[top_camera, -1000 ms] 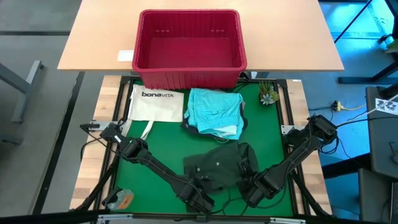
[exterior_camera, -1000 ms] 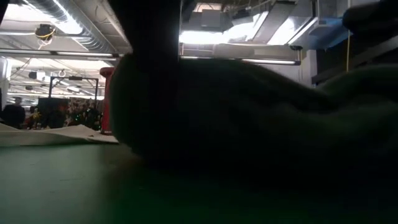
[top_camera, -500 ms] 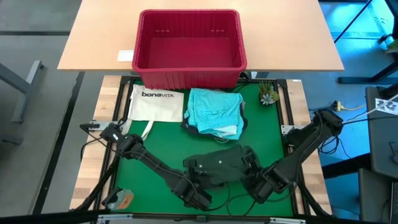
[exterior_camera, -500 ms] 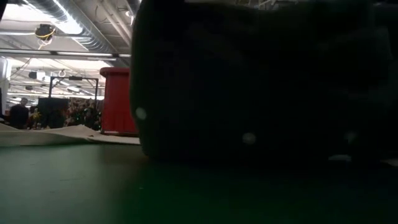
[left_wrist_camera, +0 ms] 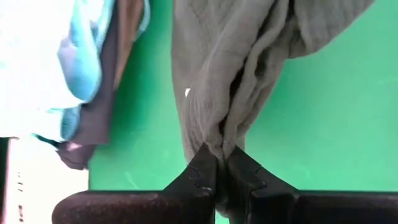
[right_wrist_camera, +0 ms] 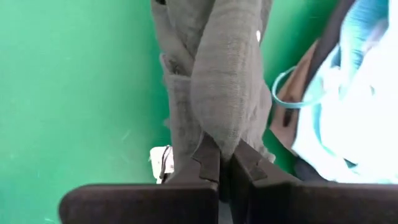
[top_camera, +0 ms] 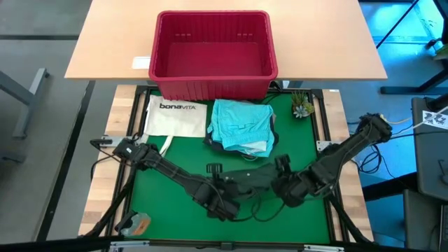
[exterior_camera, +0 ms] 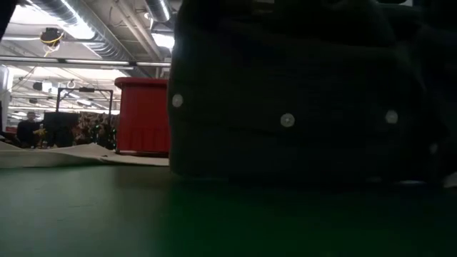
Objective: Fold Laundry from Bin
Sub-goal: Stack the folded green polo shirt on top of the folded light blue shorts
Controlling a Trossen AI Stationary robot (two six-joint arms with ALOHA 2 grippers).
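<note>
I judge the task late-stage: red bin [top_camera: 213, 52] at top centre is empty, folded turquoise garment [top_camera: 241, 124] lies mid-frame, and left gripper [top_camera: 222, 187] and right gripper [top_camera: 280, 175] both pinch the dark green garment [top_camera: 253, 178] low centre, not yet folded.

- dark green garment [exterior_camera: 300, 93]: filled most of the low view, cut off at the top and right edges.
- red bin [exterior_camera: 143, 116]: right part hidden behind that garment.
- garments under the turquoise one [top_camera: 241, 124]: only edges showed.
- object at the desk's near-left corner [top_camera: 137, 224]: too small to identify.
</note>
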